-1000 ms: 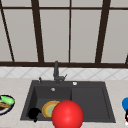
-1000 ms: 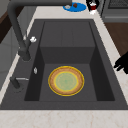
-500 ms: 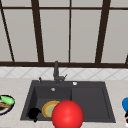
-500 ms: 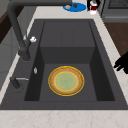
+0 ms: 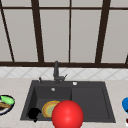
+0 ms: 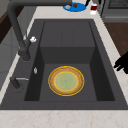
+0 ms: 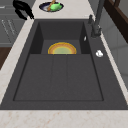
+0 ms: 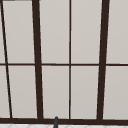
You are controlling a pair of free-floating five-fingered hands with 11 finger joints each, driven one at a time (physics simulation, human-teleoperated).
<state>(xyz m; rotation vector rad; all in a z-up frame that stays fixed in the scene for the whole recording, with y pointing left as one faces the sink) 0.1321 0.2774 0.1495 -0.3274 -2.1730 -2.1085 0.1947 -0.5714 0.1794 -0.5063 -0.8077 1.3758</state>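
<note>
Plate (image 6: 66,80) lies flat in the sink (image 6: 105,60) basin, untouched; my left hand (image 5: 34,113) hovers at the sink's front-left rim, fingers curled, nothing grasped yet.

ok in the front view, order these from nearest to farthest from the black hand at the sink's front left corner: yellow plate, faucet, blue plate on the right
From the left hand:
1. Yellow plate, just to its right in the basin.
2. Faucet, behind the basin at the back rim.
3. Blue plate, at the counter's far right edge.
</note>
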